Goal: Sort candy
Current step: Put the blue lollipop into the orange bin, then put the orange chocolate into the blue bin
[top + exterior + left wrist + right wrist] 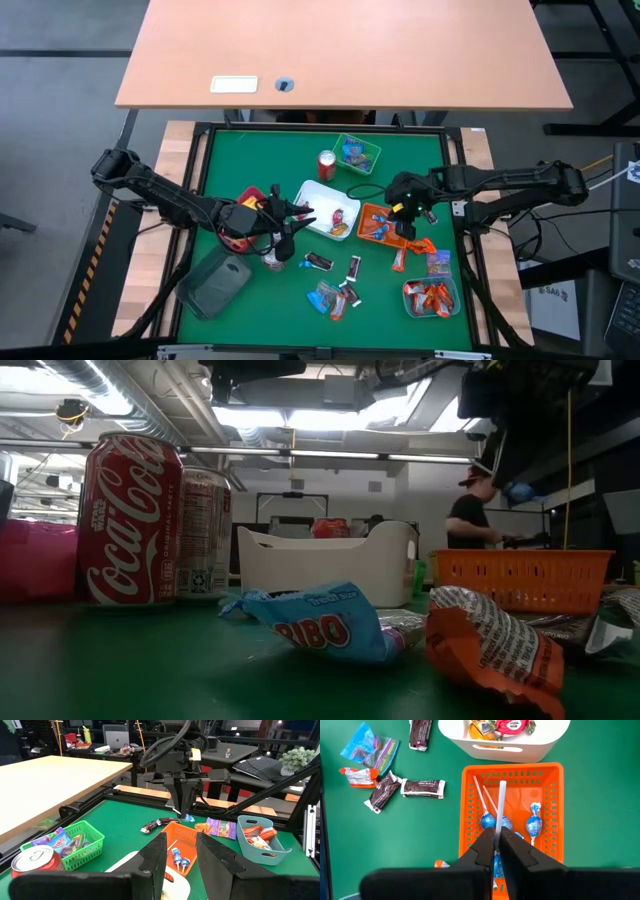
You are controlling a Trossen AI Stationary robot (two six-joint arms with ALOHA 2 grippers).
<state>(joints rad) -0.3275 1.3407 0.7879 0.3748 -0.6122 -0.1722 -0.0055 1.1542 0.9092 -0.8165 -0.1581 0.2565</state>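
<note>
The right gripper is hanging directly over the orange tray, right of the table's centre. Its fingers are standing nearly closed, pinching the white stick of a lollipop; the stick is projecting out from between the fingertips, and the blue head is sitting low between them, mostly hidden. Other blue lollipops are lying in the orange tray just below the fingers, one to the right of them, not touching them.

The left gripper is hovering at the left edge of the white tray, near the table's centre. Its fingers are standing apart with nothing between them.

Candy locations:
- The white tray is holding a red piece and a yellow packet.
- Dark bars are lying on the green mat left of the orange tray, with a blue packet and an orange packet beside them.
- The green tray, at the far side, is holding purple-blue packets.
- The grey-blue tray, at the near right corner, is holding orange packets.
- A purple packet is lying between the orange tray and the grey-blue tray.

A red can is standing beside the green tray. A person is standing in the room behind the table.
</note>
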